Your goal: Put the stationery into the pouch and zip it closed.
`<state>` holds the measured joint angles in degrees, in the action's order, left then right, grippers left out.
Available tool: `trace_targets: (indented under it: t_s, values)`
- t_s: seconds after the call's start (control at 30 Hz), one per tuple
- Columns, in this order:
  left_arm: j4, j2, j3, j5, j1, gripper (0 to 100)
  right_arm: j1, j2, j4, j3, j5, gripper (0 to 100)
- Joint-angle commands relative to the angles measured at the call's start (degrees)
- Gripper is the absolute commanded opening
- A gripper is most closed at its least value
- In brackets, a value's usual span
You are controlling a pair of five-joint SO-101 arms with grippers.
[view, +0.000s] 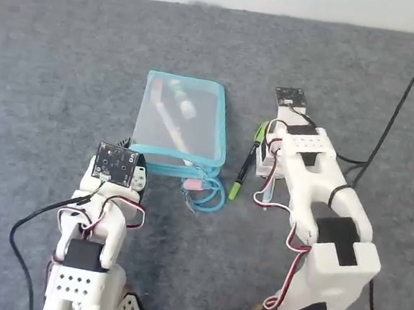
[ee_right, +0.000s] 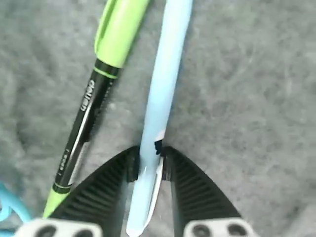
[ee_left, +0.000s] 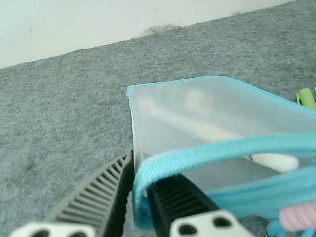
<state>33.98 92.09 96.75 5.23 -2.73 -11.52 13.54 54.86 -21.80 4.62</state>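
One pouch (ee_left: 207, 118) and two pens lie on the grey table (ee_right: 256, 98). The left gripper (ee_left: 140, 173) pinches the pouch's teal zip edge, with the see-through body stretching away beyond the fingertips. At least two pale items show blurred through its wall. One pink-and-blue coiled cord (view: 204, 192) hangs at the zip end. The right gripper (ee_right: 148, 155) is clamped on the light blue pen (ee_right: 165, 74), whose barrel runs on past the fingertips. The green-and-black pen (ee_right: 89, 113) lies just beside one finger, nearly parallel, with small white print on its black barrel.
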Motion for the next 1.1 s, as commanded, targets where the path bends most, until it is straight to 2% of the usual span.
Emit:
trace_targets:
  t_s: [0.0,0.07,0.17,0.23,0.9,1.07]
  values:
    - [-0.79,0.97,-0.75,0.53,0.35,1,1.8,-0.75,2.59,3.34,0.53,5.3]
    - [-0.79,0.97,-0.75,0.53,0.35,1,1.8,-0.75,5.23,4.66,0.35,7.2]
    - [-0.79,0.97,-0.84,0.53,0.35,1,1.63,-0.66,8.92,6.33,0.7,16.9]
    - [-0.79,0.97,-0.84,0.53,0.35,1,1.71,-0.84,10.07,6.77,0.35,19.0]
    - [-0.97,0.97,-1.01,0.53,0.35,1,1.54,4.97,11.21,4.92,-1.14,16.5]
    - [-0.97,0.97,-1.01,0.53,0.26,1,1.45,4.97,13.67,5.1,2.29,6.6]
